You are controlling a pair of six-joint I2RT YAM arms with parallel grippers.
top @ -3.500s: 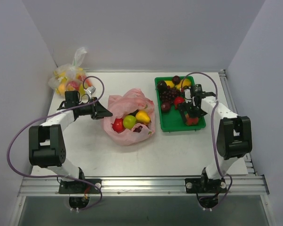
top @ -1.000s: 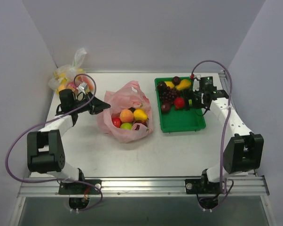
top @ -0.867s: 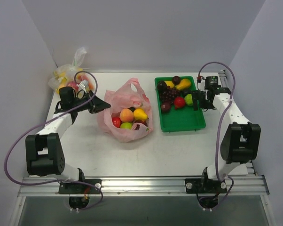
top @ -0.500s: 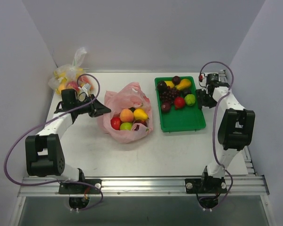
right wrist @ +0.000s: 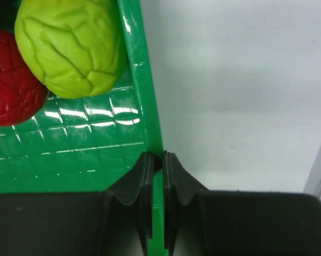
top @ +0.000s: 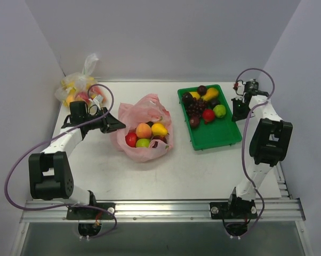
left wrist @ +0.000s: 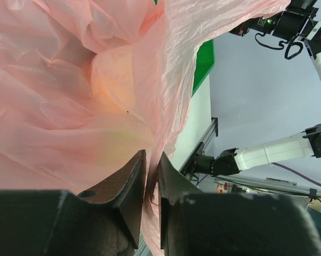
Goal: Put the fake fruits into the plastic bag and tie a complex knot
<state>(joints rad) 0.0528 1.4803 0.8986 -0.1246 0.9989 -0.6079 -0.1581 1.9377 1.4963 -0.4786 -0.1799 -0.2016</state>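
The pink plastic bag (top: 150,106) lies open at mid-table with a peach (top: 143,130), a yellow pear (top: 160,129), a red apple (top: 131,140) and a green apple (top: 143,143) inside. My left gripper (top: 118,125) is shut on the bag's left edge; in the left wrist view the pink film (left wrist: 96,80) runs between the left gripper's (left wrist: 152,160) jaws. More fake fruits lie in a green tray (top: 216,133): grapes (top: 195,108), a red one (top: 208,115) and a green one (top: 219,111). My right gripper (top: 236,112) (right wrist: 155,157) is shut on the tray's right rim (right wrist: 142,80).
A clear bag of yellow and red fruit (top: 78,88) sits at the back left corner. Grey walls close in the table on three sides. A metal rail (top: 160,208) runs along the near edge.
The right gripper has closed on the tray's right rim, and the tray has shifted and turned slightly to the right. The left arm and the bag have stayed put.
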